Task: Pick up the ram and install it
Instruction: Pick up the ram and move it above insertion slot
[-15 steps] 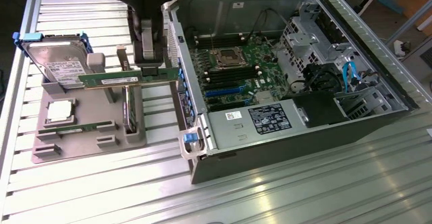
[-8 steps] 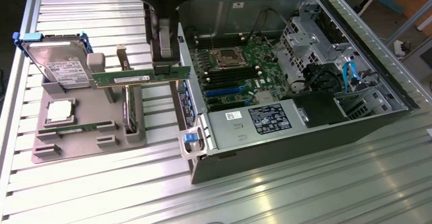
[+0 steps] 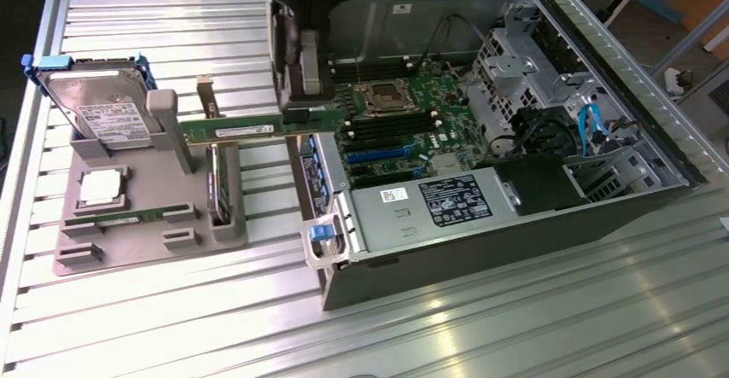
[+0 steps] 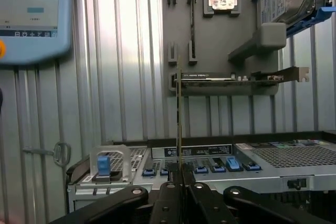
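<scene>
Ribbed table [image 3: 171,310] is seen below. Near one end the ram [image 3: 245,128] is clamped by the gripper [image 3: 300,116], long axis level, at the case [image 3: 513,237] edge; slots [image 3: 399,125] are found toward the exterior view's right.

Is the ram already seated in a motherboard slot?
No: the gripper holds the ram in the air, away from the motherboard slots.

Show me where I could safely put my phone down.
The ribbed metal table lies bare across the exterior view's foreground, bordered by the grey holder tray and the open black computer case. Crowded: the gap between them, where the pincer holds the green ram stick.
</scene>
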